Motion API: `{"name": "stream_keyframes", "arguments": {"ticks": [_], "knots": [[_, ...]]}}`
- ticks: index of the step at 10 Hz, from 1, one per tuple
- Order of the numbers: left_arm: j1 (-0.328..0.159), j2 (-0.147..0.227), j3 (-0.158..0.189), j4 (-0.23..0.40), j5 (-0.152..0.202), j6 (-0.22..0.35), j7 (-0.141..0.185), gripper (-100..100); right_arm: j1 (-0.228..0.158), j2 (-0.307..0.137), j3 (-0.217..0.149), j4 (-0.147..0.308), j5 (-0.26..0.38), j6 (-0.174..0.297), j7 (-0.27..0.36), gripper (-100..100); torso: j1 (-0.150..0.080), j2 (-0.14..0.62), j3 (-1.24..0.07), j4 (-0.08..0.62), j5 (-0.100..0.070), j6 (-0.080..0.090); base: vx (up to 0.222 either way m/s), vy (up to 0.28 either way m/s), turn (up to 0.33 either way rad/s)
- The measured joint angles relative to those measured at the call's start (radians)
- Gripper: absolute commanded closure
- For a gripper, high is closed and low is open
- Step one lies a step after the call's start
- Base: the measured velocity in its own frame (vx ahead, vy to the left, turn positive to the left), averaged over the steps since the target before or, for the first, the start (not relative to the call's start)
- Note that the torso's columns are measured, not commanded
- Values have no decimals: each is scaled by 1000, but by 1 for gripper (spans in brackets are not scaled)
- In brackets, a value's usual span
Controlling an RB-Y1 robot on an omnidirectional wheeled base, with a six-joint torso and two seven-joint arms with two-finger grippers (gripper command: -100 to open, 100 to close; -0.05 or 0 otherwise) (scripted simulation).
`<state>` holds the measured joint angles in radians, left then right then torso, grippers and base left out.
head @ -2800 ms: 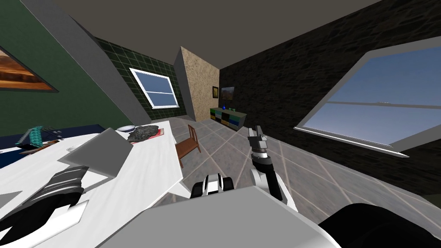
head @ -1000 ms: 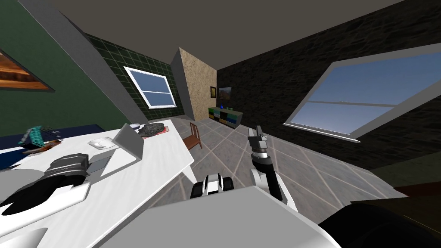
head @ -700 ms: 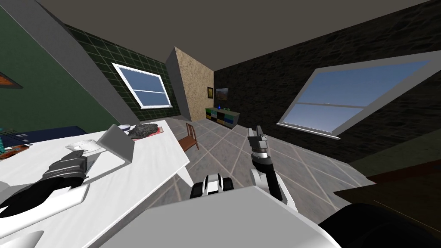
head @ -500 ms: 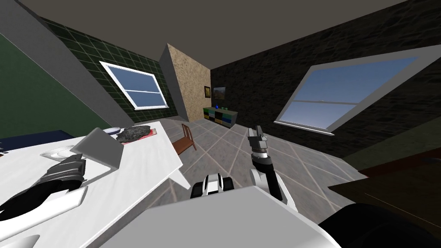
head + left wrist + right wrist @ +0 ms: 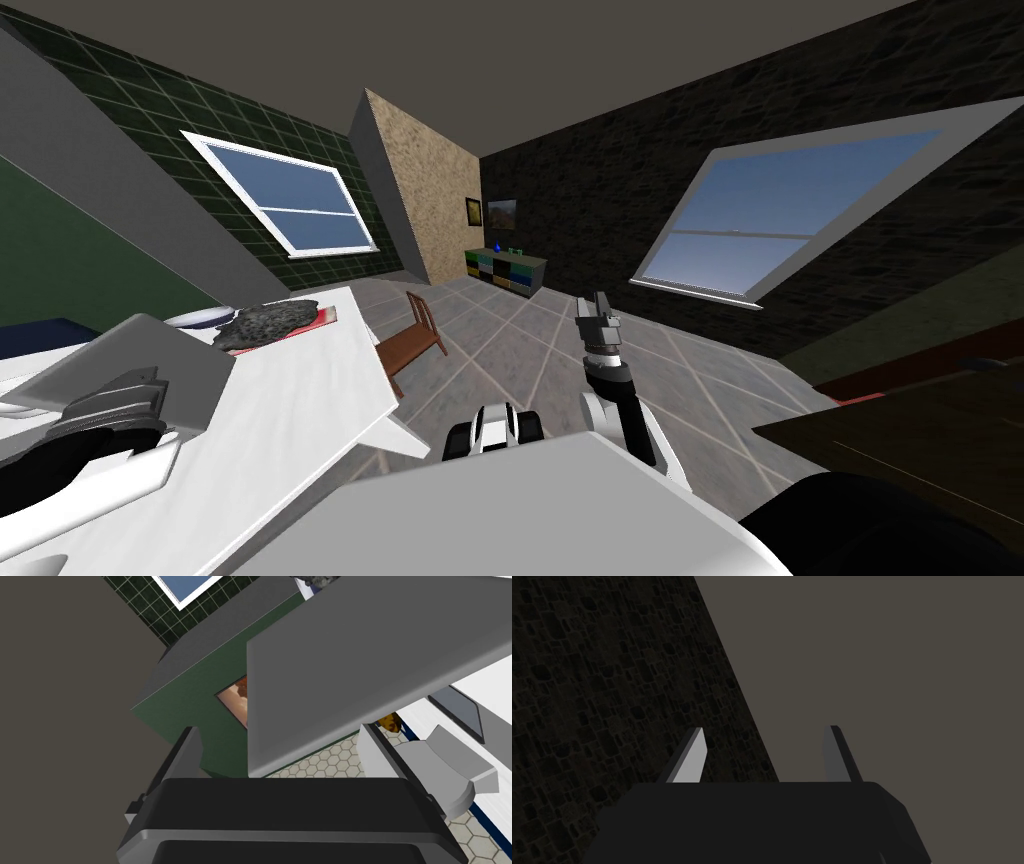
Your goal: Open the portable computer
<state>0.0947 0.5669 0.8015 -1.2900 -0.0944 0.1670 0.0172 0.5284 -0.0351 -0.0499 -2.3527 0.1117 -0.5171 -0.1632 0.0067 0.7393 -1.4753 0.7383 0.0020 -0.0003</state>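
Partly behind left claw — laptop lid

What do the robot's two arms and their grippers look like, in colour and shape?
The left gripper and the right gripper are each a dark box with two thin, flat, blade-like fingers, light grey where lit. The left one's body looks ribbed, dark grey, on a black forearm with a white section behind. The right arm is white with dark joints.
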Motion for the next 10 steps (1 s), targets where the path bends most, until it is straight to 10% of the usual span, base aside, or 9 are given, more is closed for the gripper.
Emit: {"name": "stream_keyframes", "arguments": {"ticks": [4, 5, 10], "knots": [[-4, 15, 58, -11, -46, -14, -5, -100, 0, 0, 0, 0, 0, 0, 0, 0, -8, -1, 0, 0, -2, 1, 22, 69, 3], [-4, 15, 58, -10, -46, -14, -4, 100, 0, 0, 0, 0, 0, 0, 0, 0, -8, -1, -1, 0, -2, 1, 0, 0, 0], [-54, 2, 72, -11, 34, 24, 66, 100, -1, 0, 0, 0, 0, 0, 0, 0, -2, 3, 2, 1, 0, -1, -128, 84, -7]]}}
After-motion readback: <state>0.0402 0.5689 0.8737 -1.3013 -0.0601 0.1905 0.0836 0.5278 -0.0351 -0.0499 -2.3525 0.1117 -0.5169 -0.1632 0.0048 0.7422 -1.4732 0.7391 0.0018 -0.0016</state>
